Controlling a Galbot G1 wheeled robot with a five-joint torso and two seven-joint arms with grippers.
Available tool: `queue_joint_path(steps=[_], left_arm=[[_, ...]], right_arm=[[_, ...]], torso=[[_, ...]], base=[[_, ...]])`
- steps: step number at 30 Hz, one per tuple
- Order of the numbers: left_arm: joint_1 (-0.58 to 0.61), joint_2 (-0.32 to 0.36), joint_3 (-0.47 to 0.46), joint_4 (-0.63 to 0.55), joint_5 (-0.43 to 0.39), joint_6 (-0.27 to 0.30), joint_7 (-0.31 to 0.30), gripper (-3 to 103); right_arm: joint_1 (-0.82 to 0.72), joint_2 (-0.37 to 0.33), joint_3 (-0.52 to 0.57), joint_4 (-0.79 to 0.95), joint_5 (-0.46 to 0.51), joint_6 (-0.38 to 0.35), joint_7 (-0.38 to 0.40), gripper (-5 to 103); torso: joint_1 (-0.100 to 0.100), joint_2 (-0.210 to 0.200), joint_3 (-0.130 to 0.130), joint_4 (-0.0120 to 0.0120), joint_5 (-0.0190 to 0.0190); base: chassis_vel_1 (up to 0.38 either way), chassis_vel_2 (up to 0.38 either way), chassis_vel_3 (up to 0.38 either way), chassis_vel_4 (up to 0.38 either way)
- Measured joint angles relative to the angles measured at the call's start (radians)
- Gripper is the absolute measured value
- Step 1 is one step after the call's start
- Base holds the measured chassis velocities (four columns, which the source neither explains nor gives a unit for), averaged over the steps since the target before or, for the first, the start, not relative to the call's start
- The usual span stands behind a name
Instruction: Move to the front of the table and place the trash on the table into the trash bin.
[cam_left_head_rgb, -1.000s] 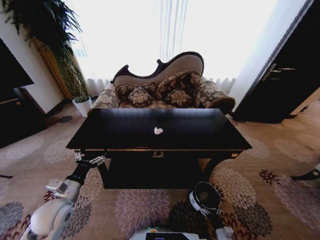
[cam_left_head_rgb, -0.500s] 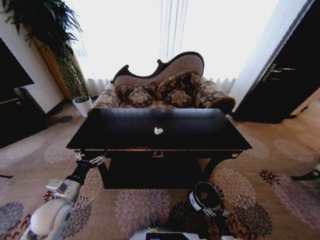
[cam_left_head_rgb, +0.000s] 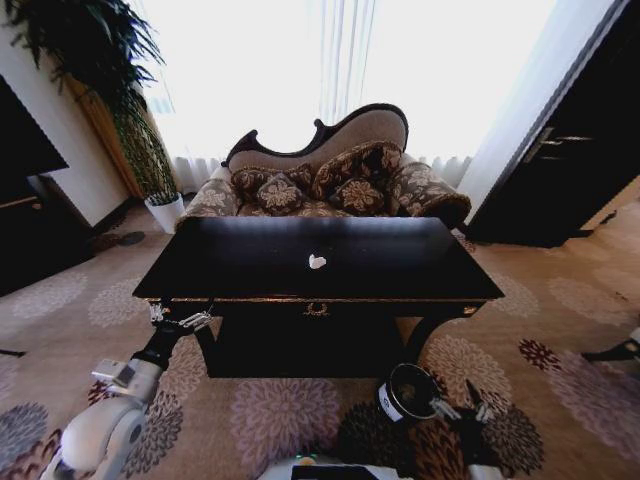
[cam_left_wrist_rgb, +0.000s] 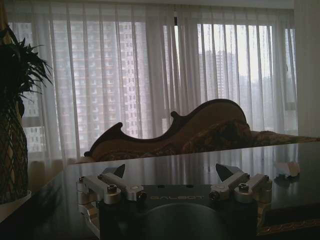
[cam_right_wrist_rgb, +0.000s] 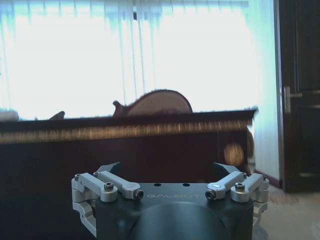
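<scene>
The glossy black table (cam_left_head_rgb: 400, 270) stands straight ahead, its gold-trimmed front rail (cam_right_wrist_rgb: 125, 132) filling the right wrist view. One piece of trash, a white paper wad (cam_left_head_rgb: 317, 261), lies near the middle of the top and also shows as the wad (cam_left_wrist_rgb: 287, 169) in the left wrist view. The black trash bin (cam_left_head_rgb: 408, 392) stands on the carpet before the table's right leg. My left gripper (cam_left_head_rgb: 183, 322) (cam_left_wrist_rgb: 171, 172) is open at the table's front left corner, level with the top. My right gripper (cam_left_head_rgb: 462, 408) (cam_right_wrist_rgb: 167, 167) is open and empty, low beside the bin's right side.
A patterned brown sofa (cam_left_head_rgb: 330, 175) sits behind the table against curtained windows. A tall plant in a white pot (cam_left_head_rgb: 165, 210) is at the back left, and a dark door is at the right. Flowered carpet (cam_left_head_rgb: 560, 300) lies open on both sides of the table.
My right gripper has swung to the right, from in front of the bin to its right side. The left arm, table and wad have stayed put.
</scene>
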Motion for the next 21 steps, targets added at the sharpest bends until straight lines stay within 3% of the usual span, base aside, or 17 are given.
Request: queue_joint_path(steps=[9,21], left_arm=[[0.000,0.000,0.000,0.000,0.000,0.000,0.000,100],[0.000,0.000,0.000,0.000,0.000,0.000,0.000,100]], right_arm=[[0.011,-0.054,0.040,0.112,0.035,-0.108,0.029,100],[0.088,-0.184,0.040,0.221,0.030,-0.274,0.067,100]], torso=[[0.000,0.000,0.000,0.0000,0.0001],[0.000,0.000,0.000,0.0000,0.0001]], base=[[0.000,0.000,0.000,0.000],[0.000,0.000,0.000,0.000]])
